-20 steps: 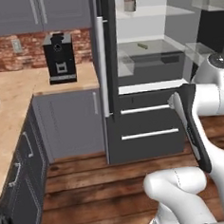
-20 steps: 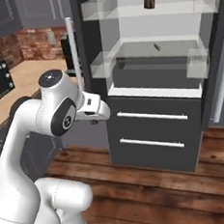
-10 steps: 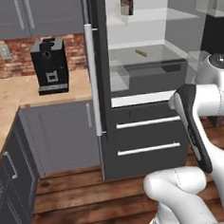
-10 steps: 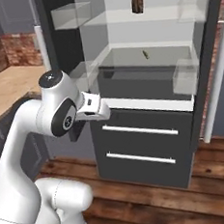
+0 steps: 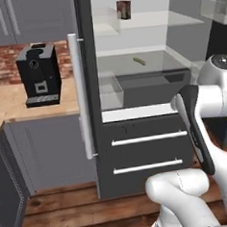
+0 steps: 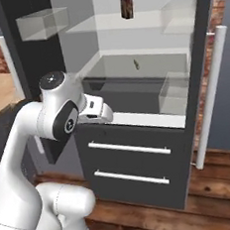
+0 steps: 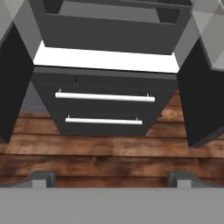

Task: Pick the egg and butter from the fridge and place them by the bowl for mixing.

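Gripper: the gripper (image 7: 109,181) stood wide open and held nothing; its two dark fingertips (image 7: 41,178) rose far apart at the bottom of the hand view, aimed down at the lower front of the fridge (image 7: 105,78).
Fridge: its doors stood open on both sides of the gripper; the pale bar handle (image 5: 80,96) of one door hung off to the gripper's left, the other handle (image 6: 210,98) to its right.
Drawers: two dark drawers with pale bar handles (image 7: 105,96) lay straight ahead of the gripper and below it, under a white ledge (image 7: 107,59).
Butter: a thin pale greenish stick (image 5: 139,61) lay on the middle shelf, deep inside, above and well beyond the gripper, apart from it.
Box: a small reddish-brown box (image 6: 127,8) stood upright on the top shelf, higher than the stick and far above the gripper.
Coffee machine: a black machine (image 5: 37,75) sat on the counter (image 5: 18,101), well to the gripper's left.
Floor: wooden planks (image 7: 109,153) showed between the fingertips and the drawers.
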